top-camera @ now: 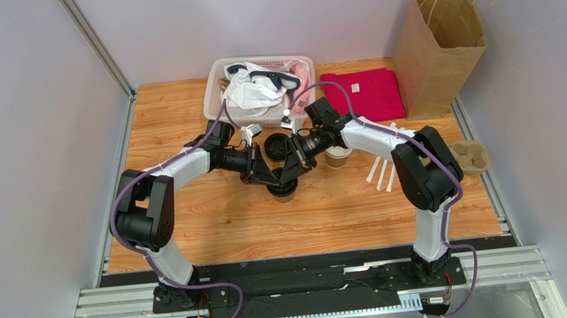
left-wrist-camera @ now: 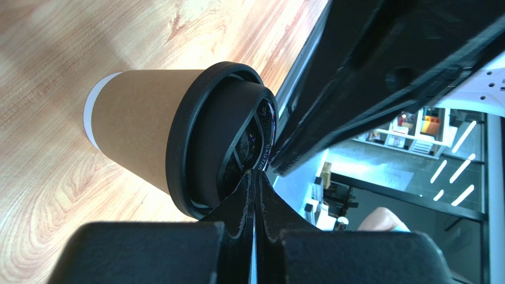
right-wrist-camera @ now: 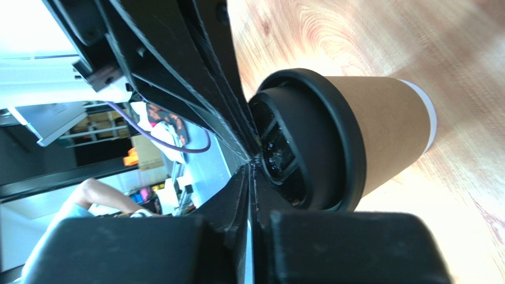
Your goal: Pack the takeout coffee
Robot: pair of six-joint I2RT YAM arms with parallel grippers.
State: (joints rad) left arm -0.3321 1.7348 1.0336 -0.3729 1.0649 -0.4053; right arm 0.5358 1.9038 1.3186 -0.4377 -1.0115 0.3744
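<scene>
The takeout coffee [top-camera: 283, 194] stands upright mid-table, a brown kraft cup [left-wrist-camera: 139, 127] with its black lid [left-wrist-camera: 204, 142] fitted on. It also shows in the right wrist view [right-wrist-camera: 385, 127], with the lid [right-wrist-camera: 323, 142]. My left gripper [top-camera: 273, 179] and right gripper [top-camera: 290, 176] meet directly above it from either side. Both are shut and empty, and their tips rest on the lid's top: the left gripper [left-wrist-camera: 256, 175] in its wrist view, the right gripper [right-wrist-camera: 253, 168] in its own. The right gripper's fingers [left-wrist-camera: 367, 77] cross the left wrist view.
A second open brown cup [top-camera: 337, 157] and a loose black lid [top-camera: 275, 142] sit just behind the grippers. A white basket [top-camera: 215, 83] of items is at the back, with a red cloth [top-camera: 371, 93] and a large paper bag [top-camera: 437, 37] at back right. White stir sticks [top-camera: 383, 172] and a pulp cup tray [top-camera: 471, 155] lie on the right.
</scene>
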